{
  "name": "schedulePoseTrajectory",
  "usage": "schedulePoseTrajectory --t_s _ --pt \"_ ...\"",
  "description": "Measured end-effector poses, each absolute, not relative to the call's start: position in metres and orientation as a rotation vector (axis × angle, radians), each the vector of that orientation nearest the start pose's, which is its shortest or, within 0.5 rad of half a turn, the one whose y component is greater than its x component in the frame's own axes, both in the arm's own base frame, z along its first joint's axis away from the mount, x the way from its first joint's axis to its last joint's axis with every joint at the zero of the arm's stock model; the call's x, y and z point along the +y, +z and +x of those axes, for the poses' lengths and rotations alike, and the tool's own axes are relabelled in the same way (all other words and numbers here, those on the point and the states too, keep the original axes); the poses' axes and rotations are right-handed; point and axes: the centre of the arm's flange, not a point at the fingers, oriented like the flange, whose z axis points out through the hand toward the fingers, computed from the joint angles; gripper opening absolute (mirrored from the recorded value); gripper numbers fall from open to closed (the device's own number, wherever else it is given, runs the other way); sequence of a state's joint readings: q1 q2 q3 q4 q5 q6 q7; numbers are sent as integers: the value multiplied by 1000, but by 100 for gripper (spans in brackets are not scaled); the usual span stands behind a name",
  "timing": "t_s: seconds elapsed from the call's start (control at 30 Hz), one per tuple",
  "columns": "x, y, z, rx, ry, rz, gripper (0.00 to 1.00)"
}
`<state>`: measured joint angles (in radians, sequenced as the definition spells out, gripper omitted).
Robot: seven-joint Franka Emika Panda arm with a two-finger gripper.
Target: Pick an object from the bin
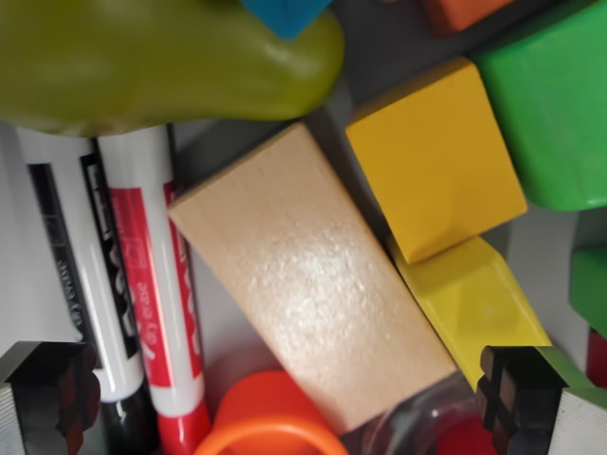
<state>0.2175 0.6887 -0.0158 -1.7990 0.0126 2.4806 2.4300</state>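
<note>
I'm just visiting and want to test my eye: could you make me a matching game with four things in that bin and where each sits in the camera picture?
Things:
1. wooden block
2. red marker
3. pear
4. green block

Places:
A. top right
B. top left
C. centre
D. left, below the pear

Pairs: 1-C, 2-D, 3-B, 4-A
</note>
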Motion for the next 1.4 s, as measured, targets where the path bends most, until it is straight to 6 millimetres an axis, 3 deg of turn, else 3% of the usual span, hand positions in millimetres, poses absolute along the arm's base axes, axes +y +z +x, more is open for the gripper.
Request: schedulePoseTrajectory --t_s 0.13,0.9,0.93,1.4 --pt "131 150 638 2831 -1 -1379 100" --pt "133 150 644 2813 -7 -1371 100" --pt "133 150 644 2813 -7 -1371 0" --pt "133 150 644 2813 -7 -1371 0"
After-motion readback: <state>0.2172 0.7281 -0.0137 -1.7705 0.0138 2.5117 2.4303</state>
